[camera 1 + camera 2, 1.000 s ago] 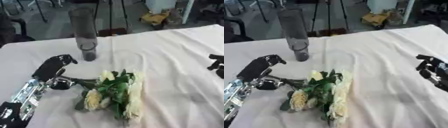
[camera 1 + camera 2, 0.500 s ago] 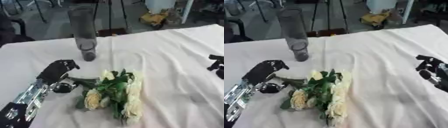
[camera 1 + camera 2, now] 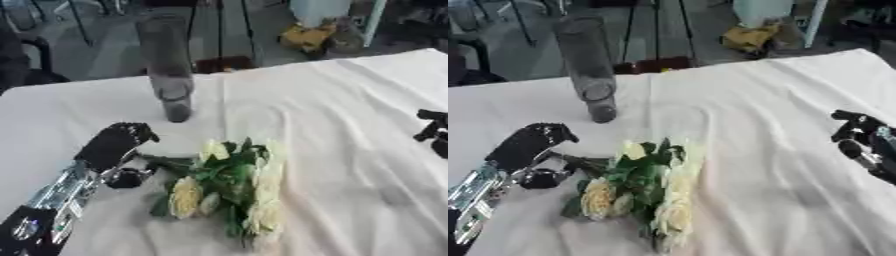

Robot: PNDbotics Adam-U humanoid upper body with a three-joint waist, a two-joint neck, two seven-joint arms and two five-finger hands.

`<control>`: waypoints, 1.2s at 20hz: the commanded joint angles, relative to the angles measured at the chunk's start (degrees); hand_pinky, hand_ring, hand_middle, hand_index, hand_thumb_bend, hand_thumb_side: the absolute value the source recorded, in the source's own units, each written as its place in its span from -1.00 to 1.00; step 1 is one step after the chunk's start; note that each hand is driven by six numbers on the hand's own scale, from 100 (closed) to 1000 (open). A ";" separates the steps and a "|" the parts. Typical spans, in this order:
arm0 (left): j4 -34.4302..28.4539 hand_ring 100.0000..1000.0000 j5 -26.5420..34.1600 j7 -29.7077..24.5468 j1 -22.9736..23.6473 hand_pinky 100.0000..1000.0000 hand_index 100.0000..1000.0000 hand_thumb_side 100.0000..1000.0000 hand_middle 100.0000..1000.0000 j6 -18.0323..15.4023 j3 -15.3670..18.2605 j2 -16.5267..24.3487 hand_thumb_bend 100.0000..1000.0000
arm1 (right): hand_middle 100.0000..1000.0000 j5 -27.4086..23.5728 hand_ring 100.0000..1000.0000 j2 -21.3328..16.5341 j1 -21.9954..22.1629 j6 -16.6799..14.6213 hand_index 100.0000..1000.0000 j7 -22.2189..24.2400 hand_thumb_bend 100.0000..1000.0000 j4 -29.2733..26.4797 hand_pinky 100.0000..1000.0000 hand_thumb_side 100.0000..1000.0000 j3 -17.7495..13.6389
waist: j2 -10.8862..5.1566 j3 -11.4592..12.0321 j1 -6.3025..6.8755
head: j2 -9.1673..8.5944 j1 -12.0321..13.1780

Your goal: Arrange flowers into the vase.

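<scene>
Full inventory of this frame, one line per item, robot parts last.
vase: one, tall grey see-through cylinder, upright at the far left of the table.
flowers: one bunch, cream-white roses with green leaves, lying flat in the near centre, stems pointing left toward the left robot hand.
tablecloth: one, white and creased, covering the table.
yellow thing: one, on the floor beyond the table; cannot tell what it is.
dark stand legs: behind the vase, on the floor.
left robot hand: black, fingers curled, at the stem ends; whether it grips them is unclear.
right robot hand: black, fingers relaxed, at the right edge, holding nothing.
</scene>
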 commanded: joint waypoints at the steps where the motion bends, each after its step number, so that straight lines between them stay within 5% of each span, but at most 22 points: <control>1: -0.52 0.40 -0.45 -0.47 -1.27 0.50 0.49 -0.71 0.29 -0.83 -0.57 2.38 0.03 | -0.14 0.15 0.98 -1.11 -0.64 -0.05 0.64 0.20 0.32 -0.68 0.35 0.38 -0.11 | -0.88 -0.11 0.15 | 0.26 0.02; 24: 0.16 0.39 -1.20 0.23 -1.58 0.46 0.49 -0.69 0.27 -0.02 -0.65 0.74 -0.05 | -0.14 0.16 0.98 -0.99 -0.61 -0.01 0.64 0.38 0.32 -0.71 0.35 0.38 -0.14 | -0.91 -0.22 0.17 | 0.17 -0.30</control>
